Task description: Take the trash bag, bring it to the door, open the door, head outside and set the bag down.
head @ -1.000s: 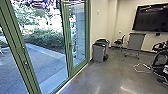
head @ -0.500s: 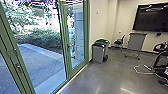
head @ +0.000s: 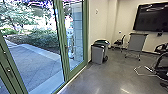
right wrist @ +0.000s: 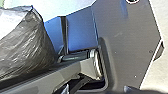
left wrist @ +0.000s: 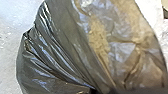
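A dark trash bag (left wrist: 62, 50) bulges close by my left wrist, the green-framed door (head: 61, 37) at left; likely soft, slippery and light, it is best held where its folds (left wrist: 67, 72) converge. Whether either hand is open or closed, I cannot tell.

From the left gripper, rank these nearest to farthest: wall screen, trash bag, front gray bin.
1. Trash bag: right up close in the left wrist view.
2. Front gray bin: on the floor, just right of the green door frame in the head view.
3. Wall screen: far right, on the wall behind the rolling stand.
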`<state>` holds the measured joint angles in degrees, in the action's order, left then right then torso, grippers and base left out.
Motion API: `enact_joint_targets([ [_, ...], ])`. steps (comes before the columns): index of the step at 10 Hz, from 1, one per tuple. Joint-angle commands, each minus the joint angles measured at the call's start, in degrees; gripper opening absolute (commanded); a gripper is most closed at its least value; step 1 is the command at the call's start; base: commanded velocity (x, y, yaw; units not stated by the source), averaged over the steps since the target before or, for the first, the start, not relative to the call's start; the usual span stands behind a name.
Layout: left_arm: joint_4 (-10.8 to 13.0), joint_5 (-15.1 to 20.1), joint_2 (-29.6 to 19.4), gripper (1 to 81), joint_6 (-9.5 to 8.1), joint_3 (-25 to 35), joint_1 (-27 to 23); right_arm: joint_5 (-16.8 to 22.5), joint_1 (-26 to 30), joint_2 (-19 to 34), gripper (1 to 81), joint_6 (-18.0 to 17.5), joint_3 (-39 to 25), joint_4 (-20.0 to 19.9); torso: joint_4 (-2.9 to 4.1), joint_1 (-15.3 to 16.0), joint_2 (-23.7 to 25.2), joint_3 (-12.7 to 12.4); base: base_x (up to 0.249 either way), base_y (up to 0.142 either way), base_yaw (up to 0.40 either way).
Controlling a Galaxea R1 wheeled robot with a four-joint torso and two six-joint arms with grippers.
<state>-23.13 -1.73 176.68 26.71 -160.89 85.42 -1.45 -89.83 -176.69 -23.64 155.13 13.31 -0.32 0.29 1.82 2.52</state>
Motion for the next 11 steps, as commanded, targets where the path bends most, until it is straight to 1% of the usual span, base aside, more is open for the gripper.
enact_joint_targets([
  [1,0.5,3.5,0.2,1.0,0.1,0.1,-2.9,3.1,2.5,-1.1,81.1,0.3,-0.5,0.8,0.0,0.0,0.0,0.0,0.161,-0.074,0.0],
  [7,0.5,3.5,0.2,1.0,0.1,0.1,-2.8,3.1,2.5,-1.1,81.1,0.3,-0.5,0.8,0.0,0.0,0.0,0.0,0.161,-0.071,0.0],
  [11,0.5,3.5,0.2,1.0,0.1,0.1,-2.8,3.1,2.4,-1.1,81.1,0.3,-0.5,0.8,0.0,0.0,0.0,0.0,0.161,0.0,0.0],
])
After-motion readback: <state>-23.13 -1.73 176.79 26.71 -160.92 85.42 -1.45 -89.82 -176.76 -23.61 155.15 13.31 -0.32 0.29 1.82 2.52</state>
